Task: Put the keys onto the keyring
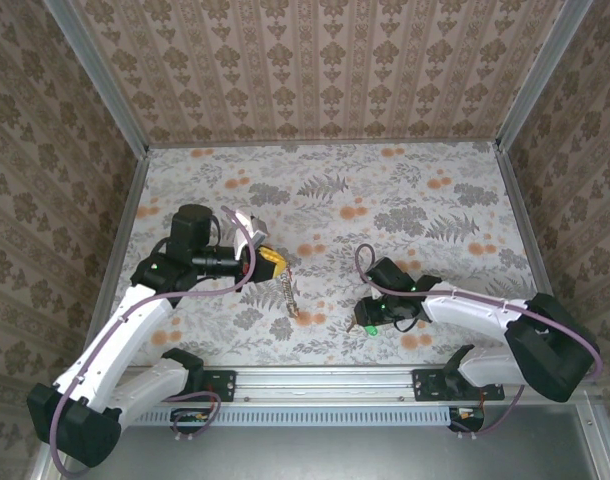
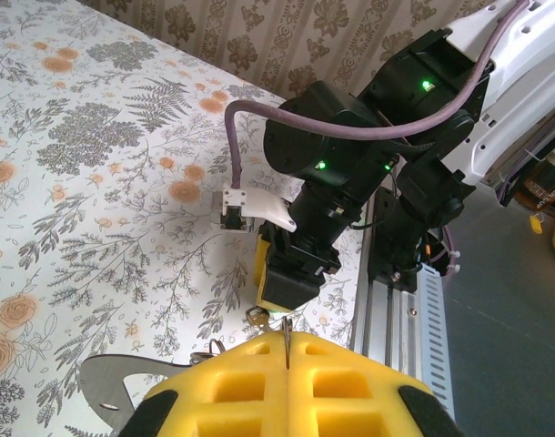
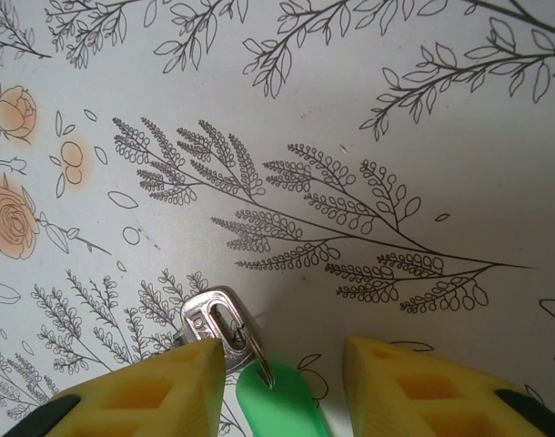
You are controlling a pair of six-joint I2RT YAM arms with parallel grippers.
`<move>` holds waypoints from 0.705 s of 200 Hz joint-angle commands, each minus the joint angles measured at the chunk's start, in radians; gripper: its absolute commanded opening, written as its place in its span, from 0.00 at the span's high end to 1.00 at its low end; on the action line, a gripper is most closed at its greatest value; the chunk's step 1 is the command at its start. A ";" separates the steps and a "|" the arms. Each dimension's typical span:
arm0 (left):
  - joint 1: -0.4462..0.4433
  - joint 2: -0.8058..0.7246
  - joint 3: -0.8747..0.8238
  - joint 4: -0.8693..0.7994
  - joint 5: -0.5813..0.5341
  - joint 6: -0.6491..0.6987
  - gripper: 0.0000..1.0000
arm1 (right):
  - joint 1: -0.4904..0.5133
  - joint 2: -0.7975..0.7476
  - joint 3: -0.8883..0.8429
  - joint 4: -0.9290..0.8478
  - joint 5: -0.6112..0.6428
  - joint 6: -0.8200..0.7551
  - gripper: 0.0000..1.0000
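Note:
My left gripper (image 1: 273, 262) (image 2: 287, 339) is shut on the keyring (image 1: 288, 293) (image 2: 287, 342), a thin grey wire pinched between the yellow pads. In the top view the keyring hangs down toward an orange flower printed (image 1: 303, 316) on the tablecloth. My right gripper (image 1: 367, 318) (image 3: 282, 355) stands open low over the table, just right of the keyring's lower end. Between its fingers lies a green key tag, joined by a small ring to a silver key (image 3: 209, 314). The left fingertip (image 3: 191, 364) touches that silver key.
The floral tablecloth (image 1: 385, 200) runs back to the patterned walls (image 1: 315, 70). An aluminium rail (image 1: 325, 382) (image 2: 387, 300) carries both arm bases at the near edge. In the left wrist view the right arm's wrist (image 2: 332, 182) sits close ahead of my left fingers.

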 commanded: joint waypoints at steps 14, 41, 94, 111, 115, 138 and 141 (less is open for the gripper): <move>0.004 -0.001 0.002 0.033 0.029 -0.016 1.00 | -0.002 -0.011 -0.034 0.056 -0.047 0.016 0.64; 0.003 0.001 0.001 0.032 0.028 -0.016 1.00 | -0.002 -0.013 -0.046 0.079 -0.073 0.018 0.66; 0.003 0.002 0.001 0.032 0.028 -0.017 1.00 | 0.001 -0.028 -0.064 0.096 -0.101 0.018 0.69; 0.003 0.004 0.001 0.030 0.024 -0.017 1.00 | 0.003 -0.030 -0.069 0.101 -0.111 0.018 0.70; 0.003 0.004 0.001 0.029 0.023 -0.017 1.00 | 0.004 -0.030 -0.069 0.102 -0.113 0.018 0.70; 0.003 0.004 0.001 0.029 0.024 -0.016 1.00 | 0.010 -0.027 -0.069 0.111 -0.125 0.013 0.71; 0.004 0.004 0.002 0.029 0.024 -0.016 1.00 | 0.010 -0.025 -0.068 0.112 -0.126 0.013 0.71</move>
